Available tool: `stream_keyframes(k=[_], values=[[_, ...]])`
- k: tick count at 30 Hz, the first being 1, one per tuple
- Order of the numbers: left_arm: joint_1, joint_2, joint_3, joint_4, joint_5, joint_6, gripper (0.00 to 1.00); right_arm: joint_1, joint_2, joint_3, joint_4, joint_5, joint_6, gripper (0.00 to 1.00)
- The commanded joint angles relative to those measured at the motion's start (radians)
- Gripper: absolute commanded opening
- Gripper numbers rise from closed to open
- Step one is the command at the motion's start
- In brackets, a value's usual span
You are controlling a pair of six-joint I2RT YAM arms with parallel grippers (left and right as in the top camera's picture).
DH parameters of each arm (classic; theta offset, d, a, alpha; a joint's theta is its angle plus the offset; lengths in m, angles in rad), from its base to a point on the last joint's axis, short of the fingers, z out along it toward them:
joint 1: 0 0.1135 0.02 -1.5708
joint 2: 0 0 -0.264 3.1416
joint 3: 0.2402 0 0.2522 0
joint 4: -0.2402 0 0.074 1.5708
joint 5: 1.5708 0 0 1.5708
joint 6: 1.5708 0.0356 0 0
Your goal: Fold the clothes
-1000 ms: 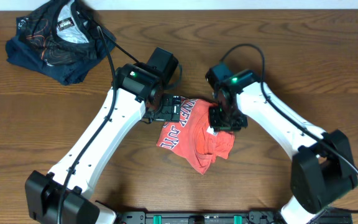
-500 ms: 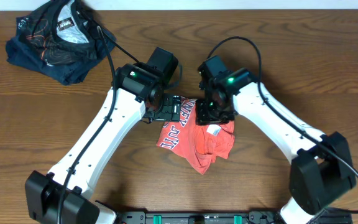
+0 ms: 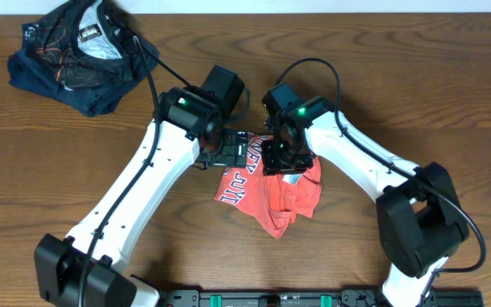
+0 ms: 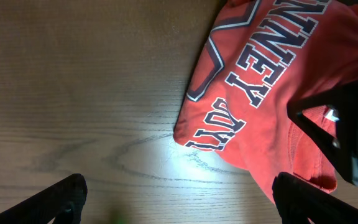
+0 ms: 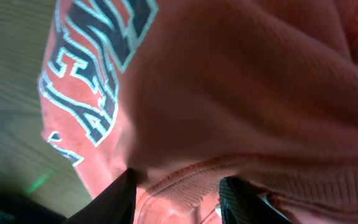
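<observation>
Overhead, the right gripper [image 3: 281, 160] has slid left across the crumpled T-shirt [image 3: 267, 200] at mid-table, ending just beside the left gripper [image 3: 228, 150], so a fold seems to be starting. Only the left wrist view shows its jaws wide apart, holding nothing, over the table [image 4: 73, 93] beside the lettering [image 4: 253, 81]. Only the right wrist view shows a hem between half-parted fingers [image 5: 114, 199]; pinched or not, I cannot tell.

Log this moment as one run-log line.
coral-red T-shirt: bunched, not folded | left gripper: open, empty, beside it | right gripper: part open at its hem | dark navy garment: far left
</observation>
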Motion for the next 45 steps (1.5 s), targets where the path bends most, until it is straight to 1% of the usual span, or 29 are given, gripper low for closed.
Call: stream_keyframes(k=[1, 10, 12, 16, 18, 20, 21, 23, 25, 27, 32, 36, 38, 40, 45], values=[[0.004, 0.002, -0.006, -0.007, -0.009, -0.006, 0.97, 0.015, 0.021, -0.005, 0.006, -0.007, 0.015, 0.4], [0.004, 0.002, -0.006, -0.007, -0.009, -0.005, 0.97, -0.002, 0.018, 0.0, 0.006, 0.005, 0.018, 0.26], [0.004, 0.002, -0.006, -0.007, -0.009, -0.005, 0.97, -0.018, 0.013, 0.011, -0.015, 0.025, 0.018, 0.19], [0.004, 0.002, -0.006, -0.007, -0.009, -0.005, 0.97, -0.048, 0.002, 0.045, -0.08, 0.1, 0.018, 0.12], [0.004, 0.002, -0.006, -0.006, -0.009, -0.005, 0.97, -0.063, -0.001, 0.064, -0.113, 0.134, 0.018, 0.11], [0.004, 0.002, -0.006, -0.006, -0.009, -0.005, 0.97, -0.075, -0.001, 0.081, -0.133, 0.139, 0.018, 0.13], [0.004, 0.002, -0.006, -0.006, -0.009, -0.005, 0.97, -0.08, -0.001, 0.088, -0.142, 0.139, 0.017, 0.17], [0.004, 0.002, -0.006, -0.006, -0.009, -0.005, 0.97, -0.085, -0.001, 0.101, -0.156, 0.143, 0.014, 0.21], [0.004, 0.002, -0.006, -0.004, -0.009, -0.005, 0.97, -0.085, -0.001, 0.118, -0.177, 0.151, 0.014, 0.28], [0.004, 0.002, -0.006, -0.003, -0.009, -0.005, 0.97, -0.085, -0.001, 0.136, -0.203, 0.151, 0.014, 0.32], [0.004, 0.002, -0.006, -0.003, -0.009, -0.005, 0.97, -0.08, -0.003, 0.197, -0.315, 0.13, 0.011, 0.3], [0.004, 0.002, -0.006, 0.0, -0.009, -0.005, 0.97, -0.05, -0.007, 0.204, -0.348, 0.016, -0.079, 0.31], [0.004, 0.002, -0.006, 0.001, -0.009, -0.005, 0.97, -0.015, -0.007, 0.194, -0.357, -0.019, -0.13, 0.33], [0.004, 0.002, -0.006, 0.001, -0.009, -0.005, 0.97, 0.021, -0.007, 0.177, -0.367, -0.019, -0.149, 0.36], [0.004, 0.002, -0.006, 0.001, -0.009, -0.005, 0.97, 0.109, -0.007, 0.117, -0.365, -0.019, -0.146, 0.36]])
